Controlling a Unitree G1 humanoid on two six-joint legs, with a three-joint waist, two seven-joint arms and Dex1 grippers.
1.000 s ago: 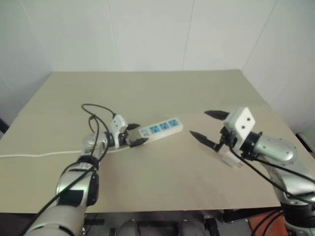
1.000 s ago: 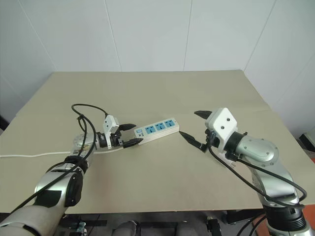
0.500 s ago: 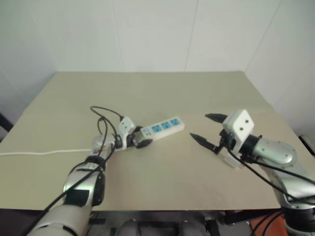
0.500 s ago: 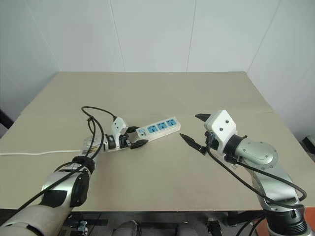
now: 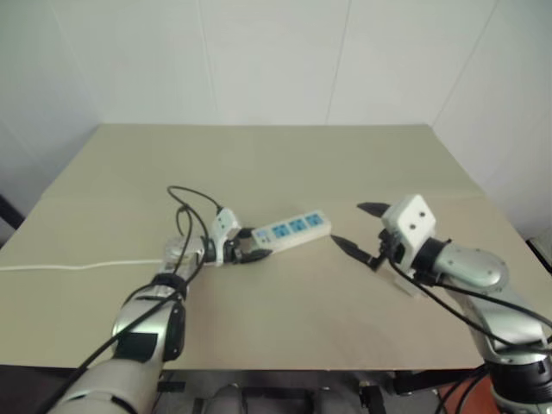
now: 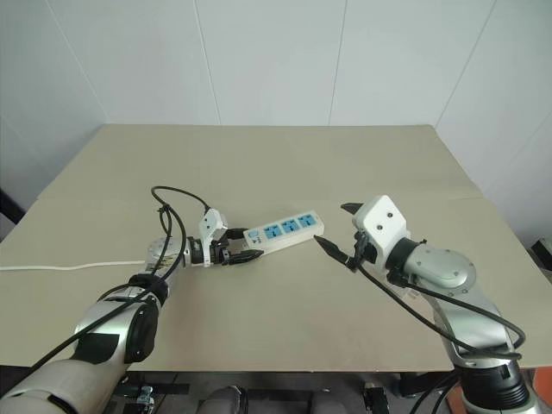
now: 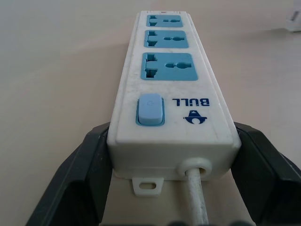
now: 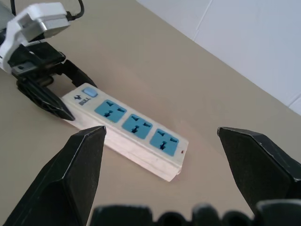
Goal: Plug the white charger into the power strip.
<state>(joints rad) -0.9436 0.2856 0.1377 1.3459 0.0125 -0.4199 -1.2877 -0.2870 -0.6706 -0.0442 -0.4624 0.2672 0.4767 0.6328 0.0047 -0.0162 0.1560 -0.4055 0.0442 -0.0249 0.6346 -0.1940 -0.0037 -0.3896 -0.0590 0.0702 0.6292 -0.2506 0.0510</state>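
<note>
Left wrist view shows the left end effector (image 7: 171, 174) clenched on the cord end of the power strip (image 7: 171, 89), one black finger (image 7: 80, 179) pressed against each long side, beside the blue switch. Three blue sockets run away from it. On the tan bench (image 6: 285, 164) the strip lies slanted, its thin white cord (image 6: 60, 266) trailing off toward the robot's left edge. Just past the strip's far end, the right end effector (image 6: 338, 231) hovers released, fingers spread wide and holding nothing. A small white piece, perhaps the white charger (image 5: 405, 285), lies on the bench beneath the right wrist.
</note>
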